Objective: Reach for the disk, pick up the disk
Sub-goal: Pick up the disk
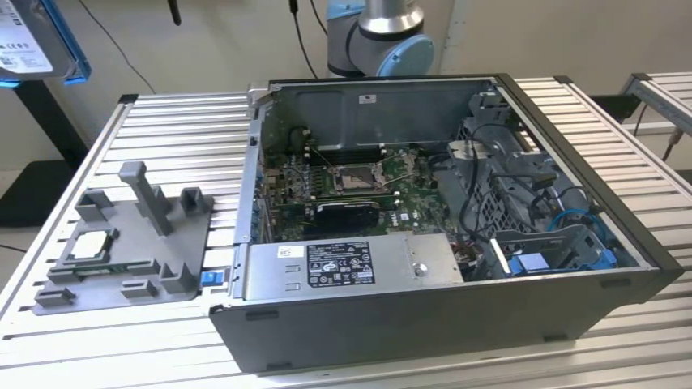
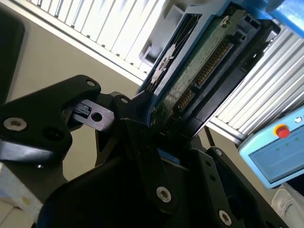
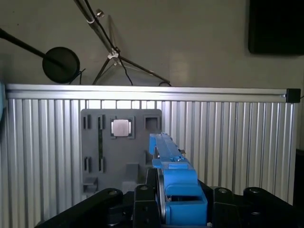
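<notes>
End effector (image 2: 159,126): its black fingers are closed hard on the disk (image 2: 216,52), one on each flat face, gripping it at one end. The disk hangs in the air, clear of the desk (image 1: 162,113).

In the second wrist view the disk's underside faces out, showing a green circuit board (image 2: 192,76) and a row of connector pins. The blue bracket (image 2: 164,71) runs along its edge. The far end of the disk is cut off by the frame.

In the first wrist view the disk (image 3: 164,145) is seen edge-on. It rises from the end effector (image 3: 164,190) as a narrow blue strip, and the bracket hides exactly where the pads bear on it.

In the exterior view the disk (image 1: 27,40) sits in the top corner at the exterior view's left, label side out and blue edge showing. It is only partly in frame.

On the desk below stands the grey fixture plate (image 1: 141,243), with the small square processor chip (image 1: 92,243) seated in one pocket. Both wrist cameras look past the disk toward ribbed metal surfaces, and the first one catches the chip (image 3: 120,128).

To the exterior view's right of the plate stands the opened computer case (image 1: 433,324). Its power-supply box (image 1: 346,263) is along the near wall, and the motherboard is partly masked by cables.

The arm's base (image 1: 378,36) rises behind the case, cropped at the top. A pale blue pendant with a red button (image 2: 278,152) is visible in the second wrist view, partly out of frame.
</notes>
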Tool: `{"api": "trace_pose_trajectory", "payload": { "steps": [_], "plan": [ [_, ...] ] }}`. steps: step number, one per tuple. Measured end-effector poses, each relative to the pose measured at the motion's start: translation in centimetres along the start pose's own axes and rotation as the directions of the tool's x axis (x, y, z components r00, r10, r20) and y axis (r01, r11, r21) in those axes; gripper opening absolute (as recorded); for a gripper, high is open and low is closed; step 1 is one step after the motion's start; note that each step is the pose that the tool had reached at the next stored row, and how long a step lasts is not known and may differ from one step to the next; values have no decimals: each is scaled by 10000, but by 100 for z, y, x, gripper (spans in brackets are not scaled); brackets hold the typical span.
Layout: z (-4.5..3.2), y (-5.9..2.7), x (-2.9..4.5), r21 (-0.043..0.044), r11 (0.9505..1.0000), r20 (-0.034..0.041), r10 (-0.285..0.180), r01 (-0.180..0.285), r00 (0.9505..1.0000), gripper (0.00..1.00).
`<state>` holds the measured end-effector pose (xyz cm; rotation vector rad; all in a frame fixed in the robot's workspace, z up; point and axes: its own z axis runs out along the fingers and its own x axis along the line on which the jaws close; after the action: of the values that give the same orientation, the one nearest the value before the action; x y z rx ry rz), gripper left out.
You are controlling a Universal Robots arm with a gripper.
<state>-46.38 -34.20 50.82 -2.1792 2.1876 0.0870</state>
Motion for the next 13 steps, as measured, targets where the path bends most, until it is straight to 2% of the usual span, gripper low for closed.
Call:
{"api": "trace_pose_trajectory", "payload": {
  "steps": [13],
  "plan": [
    [0,-189,-1,0,10000,0,1,-1,10000,0]
  ]
}}
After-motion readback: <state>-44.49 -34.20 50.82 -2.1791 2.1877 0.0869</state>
